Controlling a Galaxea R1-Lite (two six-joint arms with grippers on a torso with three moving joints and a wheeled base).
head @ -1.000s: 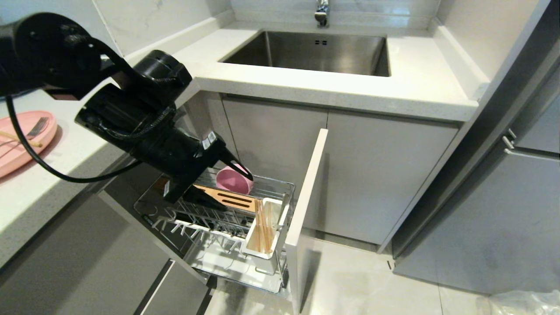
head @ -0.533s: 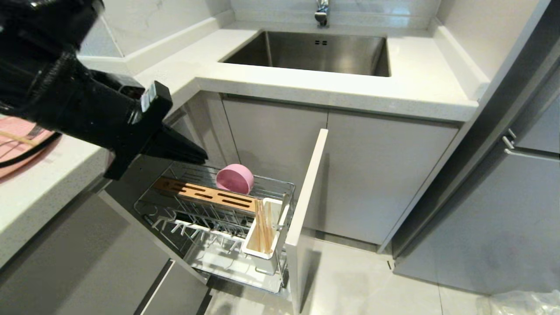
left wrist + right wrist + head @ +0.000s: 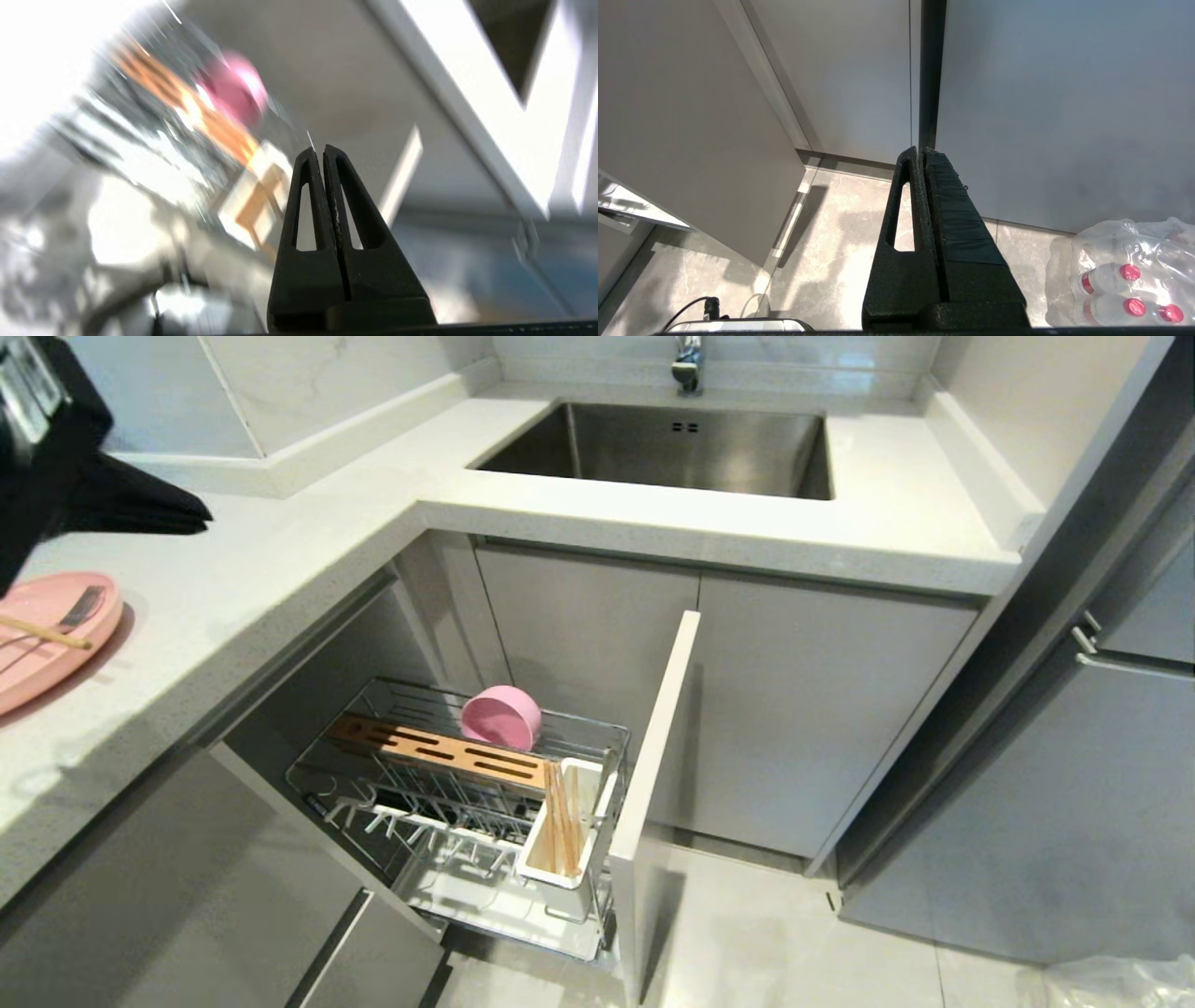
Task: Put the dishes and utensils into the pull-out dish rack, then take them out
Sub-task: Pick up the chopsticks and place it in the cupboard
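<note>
Countertop (image 3: 280,569) edge: left gripper (image 3: 201,513) shut, w/ bowl (image 3: 502,717) in rack (image 3: 448,803).

1 bowl (image 3: 501,717), 1 plate (image 3: 47,639), 1 rack (image 3: 448,859)

The white L-shaped bench (image 3: 280,551) has a steel sink (image 3: 672,448) set into its far run. At the bench's left edge lies a pink plate (image 3: 42,649), with a chopstick (image 3: 47,633) and a fork (image 3: 82,607) resting on the plate.

The pulled-out rack (image 3: 467,821) carries a pink bowl (image 3: 502,717) at its back edge.
</note>
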